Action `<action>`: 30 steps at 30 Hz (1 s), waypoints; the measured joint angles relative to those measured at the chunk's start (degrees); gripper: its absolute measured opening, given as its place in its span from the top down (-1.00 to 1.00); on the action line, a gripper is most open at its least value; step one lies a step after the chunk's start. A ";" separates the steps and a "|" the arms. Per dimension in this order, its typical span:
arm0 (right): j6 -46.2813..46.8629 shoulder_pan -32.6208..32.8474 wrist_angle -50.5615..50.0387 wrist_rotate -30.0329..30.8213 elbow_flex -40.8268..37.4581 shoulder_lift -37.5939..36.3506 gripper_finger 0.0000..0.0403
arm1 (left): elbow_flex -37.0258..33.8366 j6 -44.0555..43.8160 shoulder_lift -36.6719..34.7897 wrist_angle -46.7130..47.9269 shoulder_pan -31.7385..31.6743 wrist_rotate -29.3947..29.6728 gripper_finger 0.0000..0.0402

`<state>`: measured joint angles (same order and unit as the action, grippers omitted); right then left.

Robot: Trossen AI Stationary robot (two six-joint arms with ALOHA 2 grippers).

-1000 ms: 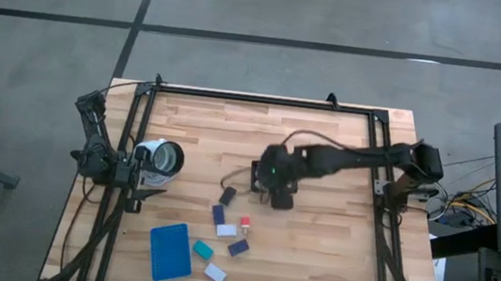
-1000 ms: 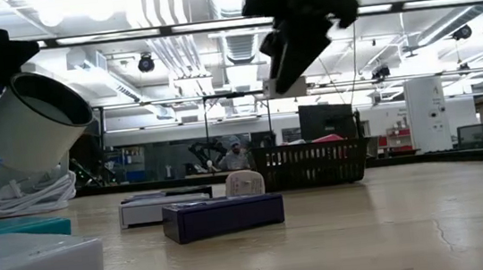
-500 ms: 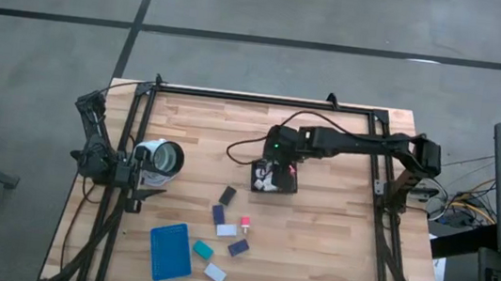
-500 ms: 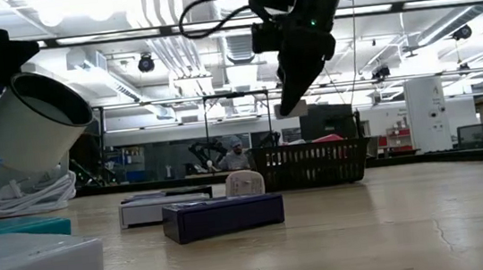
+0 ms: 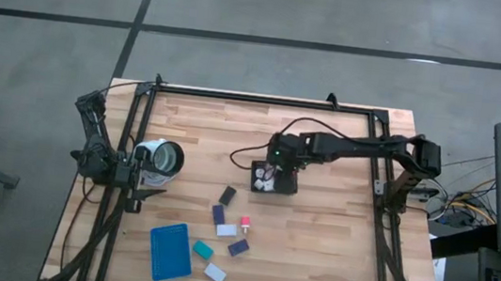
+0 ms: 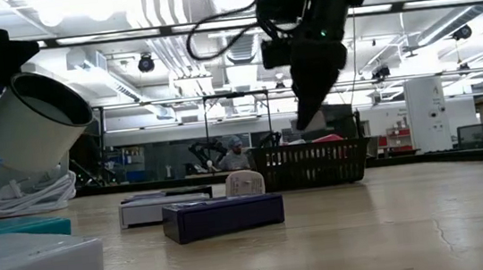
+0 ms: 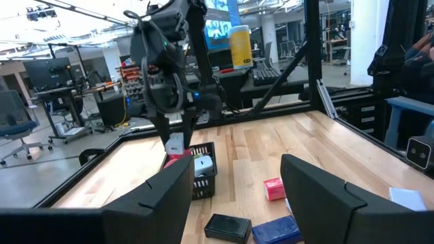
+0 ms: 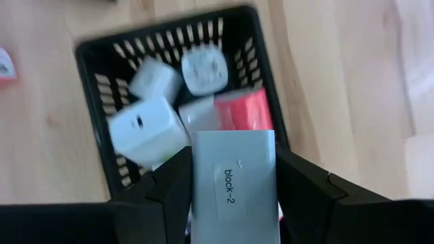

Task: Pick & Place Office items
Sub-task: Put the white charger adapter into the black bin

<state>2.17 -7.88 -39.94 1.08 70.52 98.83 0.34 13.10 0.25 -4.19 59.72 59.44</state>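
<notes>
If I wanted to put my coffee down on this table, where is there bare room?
The wooden table is bare on its right half, past the black mesh basket, and along the far edge. It is crowded front-left: small flat blocks beside the flat blue tray. The right gripper hangs over the basket, holding a white block.

This is looking like a big workshop: long ceiling lights [image 6: 168,30] are shining, and desks with screens [image 7: 41,71] are standing around.

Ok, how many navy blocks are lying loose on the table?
2: one navy block between the black block and a white block, the other navy block beside the pink piece. More may be hidden in the basket.
</notes>
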 joint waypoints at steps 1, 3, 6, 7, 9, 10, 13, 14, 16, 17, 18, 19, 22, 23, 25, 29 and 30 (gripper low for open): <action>0.02 0.00 -0.02 0.02 -0.71 0.00 0.13 | 0.00 0.00 -0.02 0.02 0.00 0.00 -0.12; 0.02 0.00 -0.11 0.02 -1.91 0.00 0.13 | -0.01 -0.01 -0.01 0.00 -0.01 0.02 -0.12; 0.02 0.02 1.69 0.00 -3.63 -0.09 0.13 | -0.01 0.00 -0.01 0.00 0.00 0.01 -0.12; 0.02 0.02 2.50 0.00 -4.15 -0.15 0.13 | -0.01 -0.02 0.00 0.00 -0.01 0.02 -0.12; 0.04 0.02 3.65 0.00 -4.75 -0.20 0.13 | -0.02 0.00 0.00 0.01 -0.01 0.00 -0.12; 0.14 0.02 4.09 0.00 -4.97 -0.20 0.13 | 0.00 -0.01 0.00 0.00 -0.01 0.02 -0.12; 1.37 0.04 4.84 -0.01 -5.20 -0.20 0.11 | -0.02 0.00 0.00 0.00 0.00 0.00 -0.12; 2.34 0.04 4.89 0.00 -5.22 -0.20 0.09 | -0.02 -0.01 0.00 0.00 -0.01 0.01 -0.12; 4.93 0.04 4.97 0.00 -5.22 -0.20 0.06 | -0.01 -0.02 0.00 0.00 -0.02 0.02 -0.12; 5.69 0.04 5.00 0.01 -5.23 -0.18 0.04 | -0.02 0.00 0.00 0.00 -0.01 0.02 -0.12; 6.14 0.04 4.99 0.04 -5.26 -0.09 0.03 | -0.01 0.00 0.00 0.01 0.00 0.01 -0.12; 6.32 0.04 4.93 0.14 -5.31 -0.01 0.01 | -0.02 -0.01 -0.02 0.00 -0.02 0.02 -0.12; 6.45 0.11 4.80 0.20 -5.42 0.11 -0.03 | -0.02 0.00 0.00 0.00 0.00 0.00 -0.12; 6.56 0.13 4.97 0.19 -5.41 0.10 -0.04 | -0.02 -0.02 0.00 0.00 -0.02 0.02 -0.12; 6.78 0.13 4.98 0.20 -5.39 0.09 -0.07 | -0.01 0.00 -0.01 0.00 -0.01 0.01 -0.12; 6.87 0.13 5.24 0.28 -5.39 0.07 -0.13 | -0.02 -0.02 0.00 0.00 0.00 0.00 -0.12; 6.88 0.13 5.25 0.31 -5.39 0.07 -0.15 | -0.02 0.00 0.00 0.00 0.00 0.00 -0.12</action>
<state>9.05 -7.75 -34.69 1.39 65.12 98.89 0.32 13.10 0.25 -4.19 59.72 59.44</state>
